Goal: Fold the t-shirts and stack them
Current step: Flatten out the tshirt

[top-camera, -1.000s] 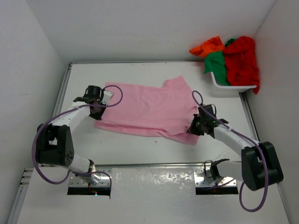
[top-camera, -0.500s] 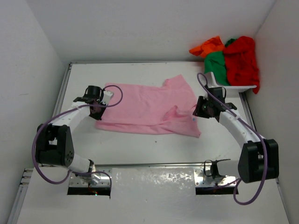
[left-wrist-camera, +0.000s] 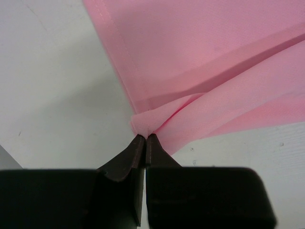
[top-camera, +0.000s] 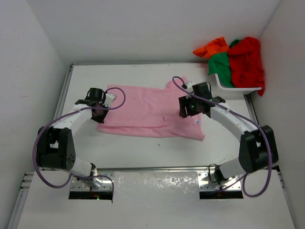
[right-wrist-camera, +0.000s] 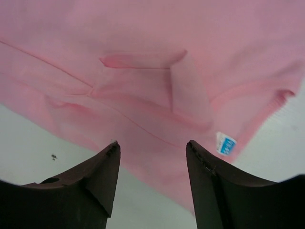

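Presently a light pink cloth t-shirt (top-camera: 147, 112) lies spread across the middle of the flat white table (top-camera: 143, 148). It is wrinkled and doubled over toward its 5 o'clock corner, where a small blue label (right-wrist-camera: 226, 143) shows.

At the shirt's 9 o'clock edge the left gripper (left-wrist-camera: 144, 139) has its dark fingers pressed tight together on a pinch of the pink hem, and creases fan out from the tips.

Over the shirt's 3 o'clock side the right gripper (right-wrist-camera: 150, 145) stands with its fingers well apart, gripping no cloth. A small raised fold of pink lies beyond the gap, and I cannot tell whether the fingertips touch the fabric.

At the table's 1 o'clock corner sits a white plastic mesh basket (top-camera: 238, 89), heaped with three crumpled shirts:
- a green cloth t-shirt (top-camera: 221, 67) at the basket's 9 o'clock side
- a bright red cloth t-shirt (top-camera: 248, 59) draped over its 3 o'clock rim
- an orange cloth t-shirt (top-camera: 213, 46) at 11 o'clock, spilling past the rim
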Tool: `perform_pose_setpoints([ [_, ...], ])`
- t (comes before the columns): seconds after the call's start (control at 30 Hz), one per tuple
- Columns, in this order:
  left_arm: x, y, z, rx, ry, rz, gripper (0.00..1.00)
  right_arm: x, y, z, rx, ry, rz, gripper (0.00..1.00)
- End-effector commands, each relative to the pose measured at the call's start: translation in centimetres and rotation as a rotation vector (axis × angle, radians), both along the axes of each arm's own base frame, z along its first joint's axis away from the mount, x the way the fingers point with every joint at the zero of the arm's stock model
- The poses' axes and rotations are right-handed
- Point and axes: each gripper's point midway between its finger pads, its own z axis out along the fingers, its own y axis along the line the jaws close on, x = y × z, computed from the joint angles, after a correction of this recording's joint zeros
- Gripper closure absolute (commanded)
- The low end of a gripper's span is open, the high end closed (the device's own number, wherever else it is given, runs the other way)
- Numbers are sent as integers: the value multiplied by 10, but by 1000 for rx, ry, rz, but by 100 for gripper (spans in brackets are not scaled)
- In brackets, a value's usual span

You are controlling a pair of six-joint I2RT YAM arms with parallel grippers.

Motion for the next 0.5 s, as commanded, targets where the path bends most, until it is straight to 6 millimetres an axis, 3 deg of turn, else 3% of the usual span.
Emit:
perform_pose_setpoints([
  [0.0,7,1,5,-17,-41,9,100,29,8,-11,-88,-38,52,42],
  [0.17,4,2,4,-10,-34,12,100,53,19,-30,-117,-7,112,38],
  [0.2,4,3,4,-8,-34,15,100,54,20,-42,-134,19,118,38],
  [0.47,4,5,1,0,-24,23,100,78,19,-61,-191,15,112,41],
])
